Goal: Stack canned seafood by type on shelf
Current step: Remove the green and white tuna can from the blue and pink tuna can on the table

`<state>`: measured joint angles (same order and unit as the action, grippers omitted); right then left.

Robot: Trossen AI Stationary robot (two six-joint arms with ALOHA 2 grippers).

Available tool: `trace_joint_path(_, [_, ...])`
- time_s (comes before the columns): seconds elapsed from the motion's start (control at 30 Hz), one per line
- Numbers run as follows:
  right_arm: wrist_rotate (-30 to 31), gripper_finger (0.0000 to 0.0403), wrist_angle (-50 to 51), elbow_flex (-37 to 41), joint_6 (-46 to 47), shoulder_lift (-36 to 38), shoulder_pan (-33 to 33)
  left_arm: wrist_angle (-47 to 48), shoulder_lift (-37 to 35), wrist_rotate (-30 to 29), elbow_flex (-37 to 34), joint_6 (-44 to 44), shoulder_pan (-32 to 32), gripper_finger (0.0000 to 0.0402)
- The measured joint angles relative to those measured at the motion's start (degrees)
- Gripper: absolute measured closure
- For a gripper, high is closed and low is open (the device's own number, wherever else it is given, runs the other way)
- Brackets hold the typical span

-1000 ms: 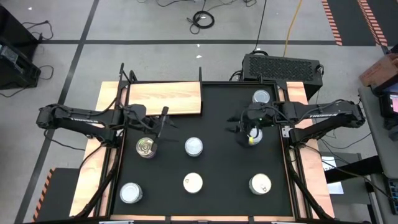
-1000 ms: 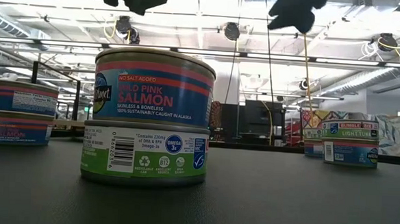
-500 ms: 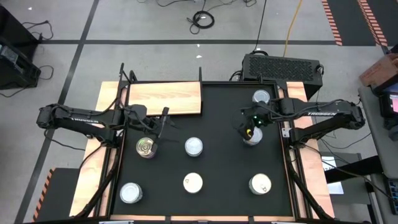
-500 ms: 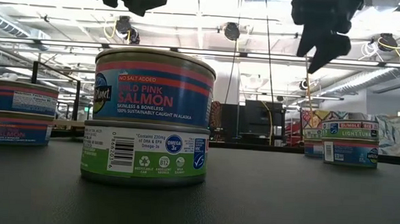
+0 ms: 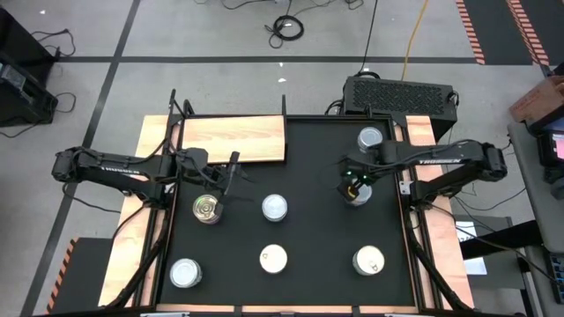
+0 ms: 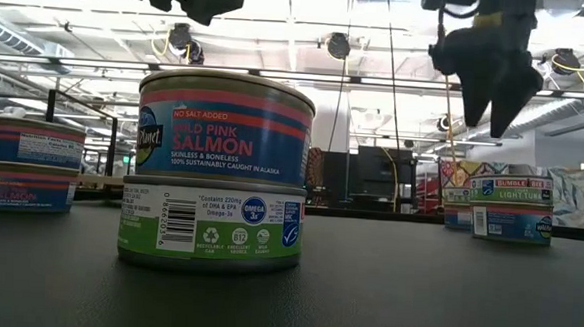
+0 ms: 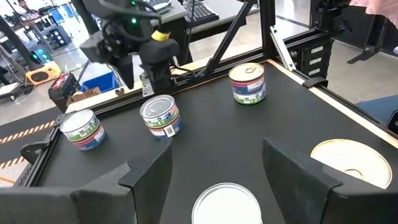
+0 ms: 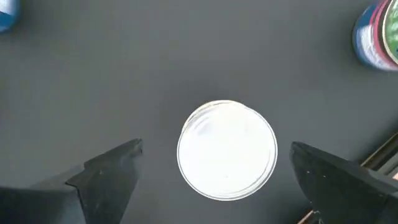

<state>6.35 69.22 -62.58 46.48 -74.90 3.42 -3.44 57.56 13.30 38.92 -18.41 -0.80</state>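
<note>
Your right gripper (image 8: 214,186) hangs released over the pale-topped round metal tin (image 8: 227,149); descend centred, probably straddling its rim, then clench.

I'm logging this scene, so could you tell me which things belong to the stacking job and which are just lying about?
Job: tins, wooden board, left gripper open above the mat, right gripper open over one tin.

Lying about: black box, cables on the floor.
</note>
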Motion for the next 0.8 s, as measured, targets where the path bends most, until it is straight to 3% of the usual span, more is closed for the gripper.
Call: trace_joint_path(0.8, [-2.02, 0.0007, 2.28, 0.01, -13.26, -9.55, -0.26, 0.98, 0.17, -0.09, -0.02, 0.02, 0.01, 0.0154])
